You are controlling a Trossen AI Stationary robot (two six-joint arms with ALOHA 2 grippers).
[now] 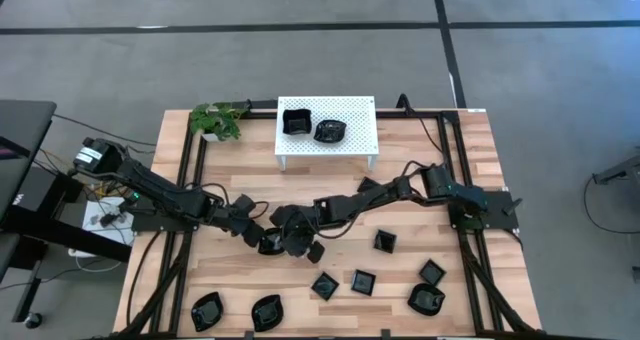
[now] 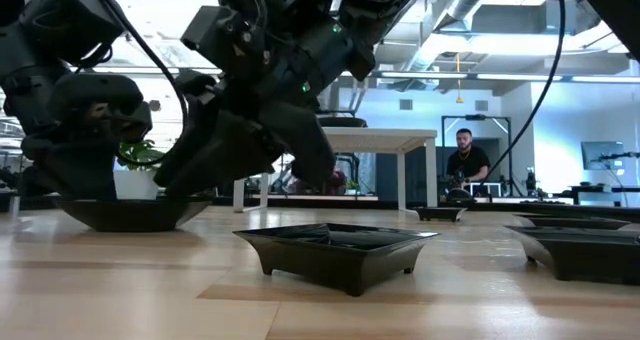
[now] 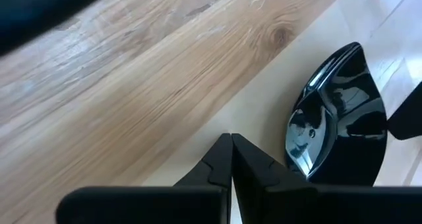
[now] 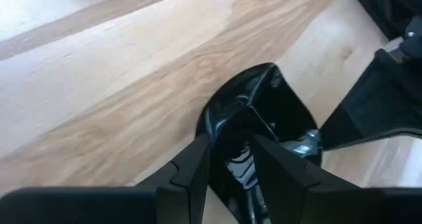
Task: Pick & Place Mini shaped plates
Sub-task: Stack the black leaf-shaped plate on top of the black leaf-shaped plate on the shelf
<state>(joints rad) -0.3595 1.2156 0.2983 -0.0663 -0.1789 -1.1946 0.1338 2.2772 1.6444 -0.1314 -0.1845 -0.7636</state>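
At the table's middle, both arms meet over one glossy black leaf-shaped mini plate, lying on the pale wooden tabletop. The left gripper, at about nine o'clock of that plate, has its fingers pressed together on nothing, tips just beside the rim; probably it steadies or nudges the dish. The right gripper, coming from three o'clock, straddles the plate's rim with fingers apart, seemingly set to pinch it; a firm clamp is not evident. Two plates already sit on the white perforated rack at twelve o'clock, the likely destination. Open wood lies between plate and rack, while more black plates crowd five o'clock and the front edge, so lifting straight up looks safest.
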